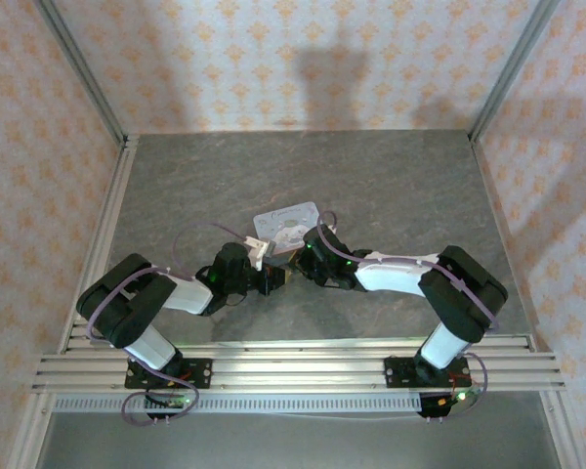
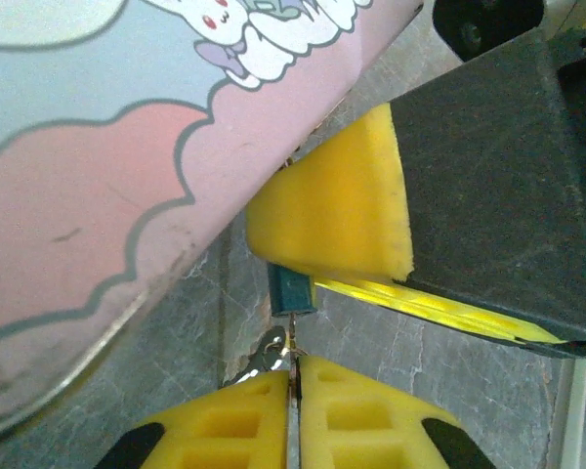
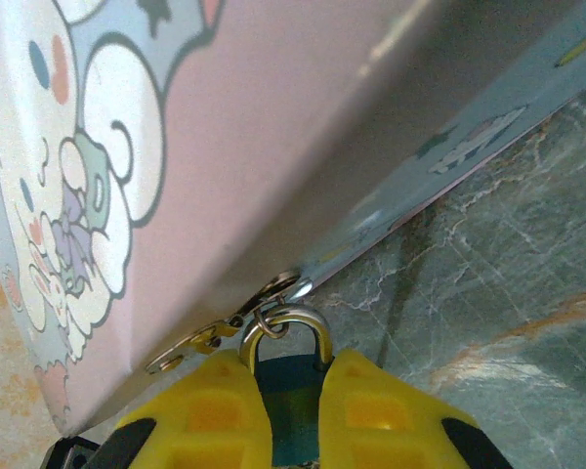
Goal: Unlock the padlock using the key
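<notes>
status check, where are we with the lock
Right gripper shut on padlock. Left gripper shut on key, tip at padlock's base. Padlock hooked onto tin, tin close alongside.

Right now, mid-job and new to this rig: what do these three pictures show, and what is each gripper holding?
Two robot arms share a grey table. The overhead picture looks down from behind them; the other two come from wrist cameras, each arm's yellow fingers at the bottom. A pastel cartoon tin sits where the arms meet. The right gripper clamps the small teal padlock, whose shackle passes through the tin's clasp. The left gripper pinches the thin key, its tip at the padlock's base; whether it is inserted, I cannot tell.
</notes>
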`<action>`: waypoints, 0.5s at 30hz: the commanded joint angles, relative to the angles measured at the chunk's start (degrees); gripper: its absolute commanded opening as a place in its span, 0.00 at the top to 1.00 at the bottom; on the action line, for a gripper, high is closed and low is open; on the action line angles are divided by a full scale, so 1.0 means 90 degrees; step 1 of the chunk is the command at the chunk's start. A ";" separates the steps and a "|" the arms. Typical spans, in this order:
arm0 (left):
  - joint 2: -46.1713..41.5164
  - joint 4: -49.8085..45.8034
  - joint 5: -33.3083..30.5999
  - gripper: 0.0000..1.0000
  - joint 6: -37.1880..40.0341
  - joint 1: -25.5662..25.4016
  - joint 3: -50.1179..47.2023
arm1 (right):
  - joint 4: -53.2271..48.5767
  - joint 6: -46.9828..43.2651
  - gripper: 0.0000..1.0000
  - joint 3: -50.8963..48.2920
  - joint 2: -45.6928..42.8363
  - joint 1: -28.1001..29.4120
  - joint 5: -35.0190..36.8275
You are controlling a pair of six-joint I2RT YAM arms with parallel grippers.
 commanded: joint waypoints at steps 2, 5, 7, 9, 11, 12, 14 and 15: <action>0.0098 0.0263 0.0040 0.99 -0.0052 0.0041 0.0148 | 0.0292 0.0136 1.00 0.0011 -0.0232 0.0036 0.0002; 0.0088 0.0293 -0.0040 1.00 -0.0085 0.0047 0.0153 | 0.0291 0.0135 1.00 -0.0004 -0.0242 0.0036 0.0002; 0.0072 0.0317 -0.0036 1.00 -0.0124 0.0042 0.0169 | 0.0292 0.0119 1.00 -0.0021 -0.0236 0.0035 -0.0007; 0.0081 0.0332 0.0020 1.00 -0.0198 0.0050 0.0224 | 0.0297 0.0098 1.00 -0.0045 -0.0198 0.0041 -0.0017; 0.0088 0.0373 0.0096 1.00 -0.0267 0.0047 0.0286 | 0.0282 0.0069 1.00 -0.0071 -0.0140 0.0046 -0.0027; 0.0068 0.0364 0.0106 1.00 -0.0289 0.0042 0.0321 | 0.0282 0.0059 1.00 -0.0096 -0.0120 0.0052 -0.0018; 0.0014 0.0343 0.0086 1.00 -0.0304 0.0048 0.0343 | 0.0282 0.0035 1.00 -0.0143 -0.0086 0.0075 0.0012; -0.0034 0.0297 0.0025 1.00 -0.0322 0.0049 0.0358 | 0.0291 0.0037 1.00 -0.0168 -0.0061 0.0092 0.0022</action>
